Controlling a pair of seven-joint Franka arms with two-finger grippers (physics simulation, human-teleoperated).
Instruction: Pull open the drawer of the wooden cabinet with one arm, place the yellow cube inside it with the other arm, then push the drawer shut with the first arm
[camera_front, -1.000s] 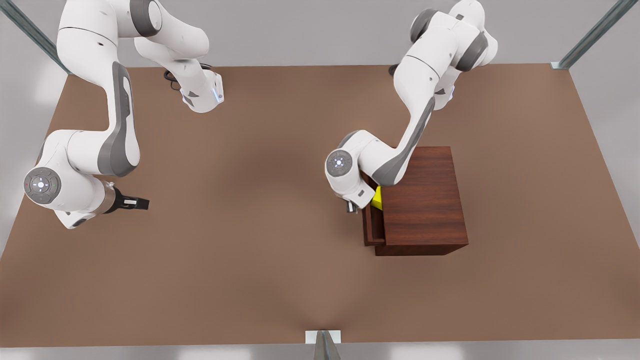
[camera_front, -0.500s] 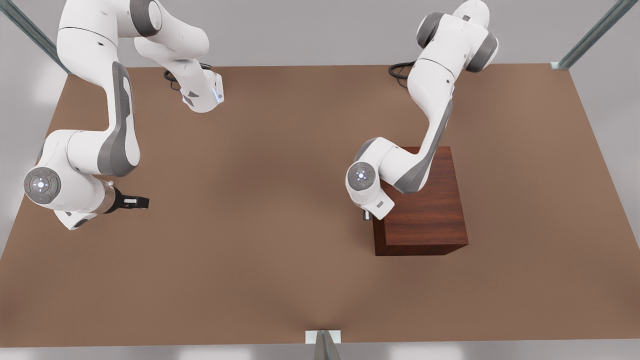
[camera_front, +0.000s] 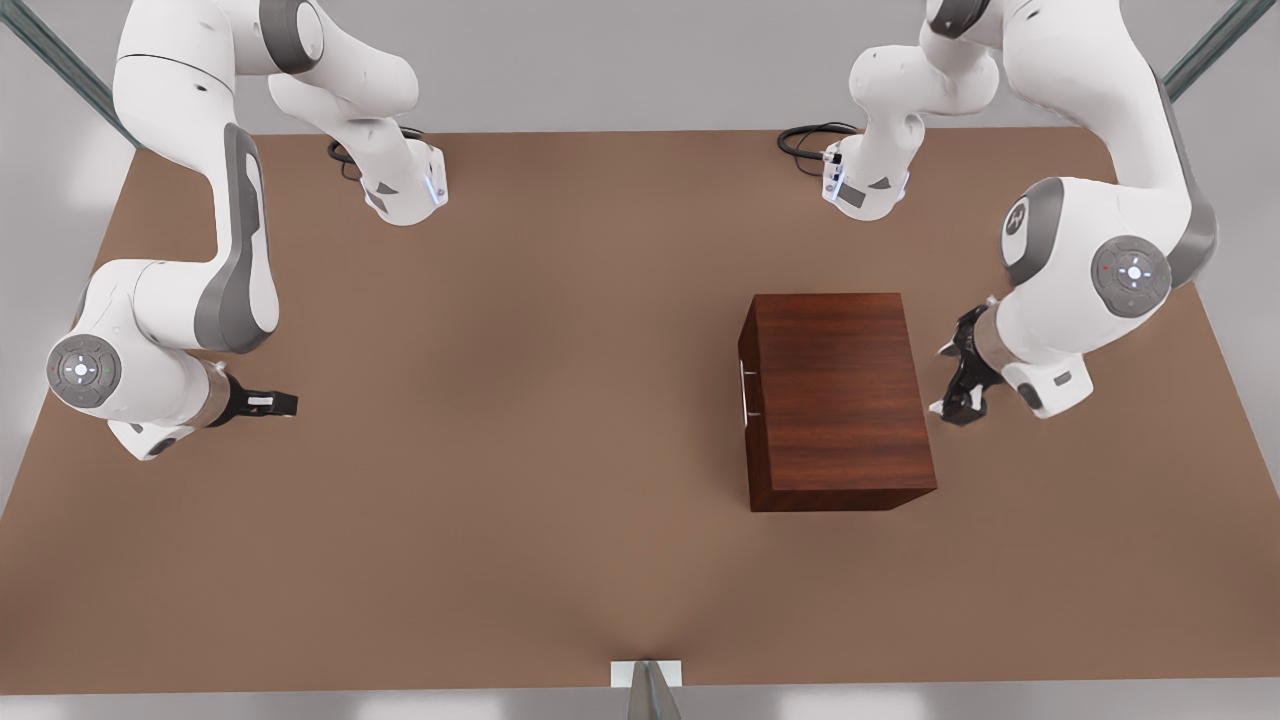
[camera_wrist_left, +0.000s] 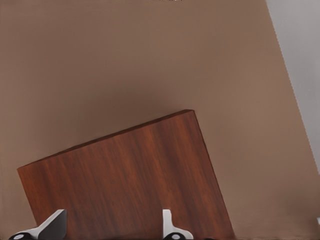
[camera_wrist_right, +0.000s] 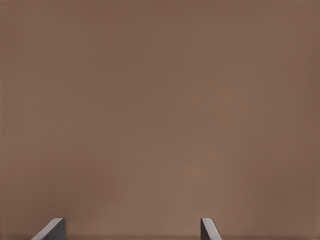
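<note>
The wooden cabinet (camera_front: 840, 400) stands on the brown desk (camera_front: 520, 520), nearer the desk's right edge in the front view than its left, about midway between the near and far edges. Its drawer (camera_front: 747, 385) is pushed fully in, the front panel flush with the cabinet's face on the side turned toward the front view's left, and the thin silver bar handle (camera_front: 745, 390) lies along that panel. With the drawer closed, its inside is hidden, and the yellow cube cannot be seen there or on the desk.

The right gripper (camera_front: 272, 404) hangs over bare desk close to the left edge in the front view, well apart from the cabinet, its arm idle. In the right wrist view its two grey fingertips (camera_wrist_right: 50, 229) stand wide apart with plain brown desk between them and nothing held.

The left gripper (camera_front: 962, 375) is just beside the cabinet's far side from the handle, toward the desk's right edge in the front view, close to the wood yet not touching it. In the left wrist view the cabinet's streaked top (camera_wrist_left: 125, 180) slants across below the camera, and the pale fingertips (camera_wrist_left: 52, 226) are spread wide and empty.

At the far edge, a black cable (camera_front: 805, 140) loops beside one of the arm bases.
</note>
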